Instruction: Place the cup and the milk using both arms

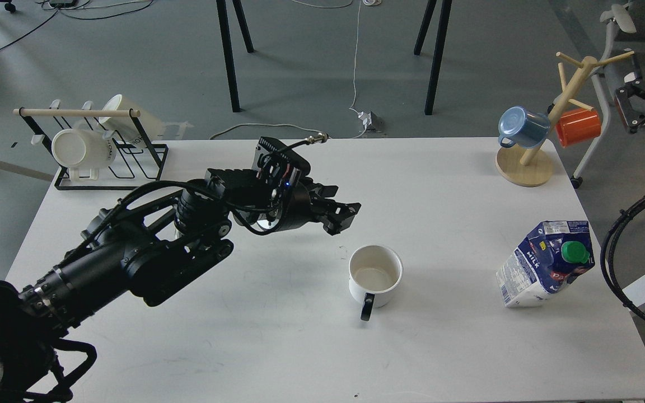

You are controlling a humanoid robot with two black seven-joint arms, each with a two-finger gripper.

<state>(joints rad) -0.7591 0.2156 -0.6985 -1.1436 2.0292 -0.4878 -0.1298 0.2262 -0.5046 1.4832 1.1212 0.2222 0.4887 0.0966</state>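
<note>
The cream-white cup (375,273) stands upright on the white table (277,347), right of the middle, with its black handle (366,307) pointing to the front edge. My left gripper (344,217) is open and empty, in the air a little behind and to the left of the cup, apart from it. The dented blue and white milk carton (545,264) with a green cap (574,252) stands upright near the table's right edge. My right gripper (643,103) is off the table at the far right, well behind the carton; it is open.
A black wire rack (111,162) with white lettered mugs stands at the back left corner. A wooden mug tree (526,166) with a blue cup (521,126) and an orange cup (578,126) stands at the back right. My right arm's cables (616,252) hang beside the carton.
</note>
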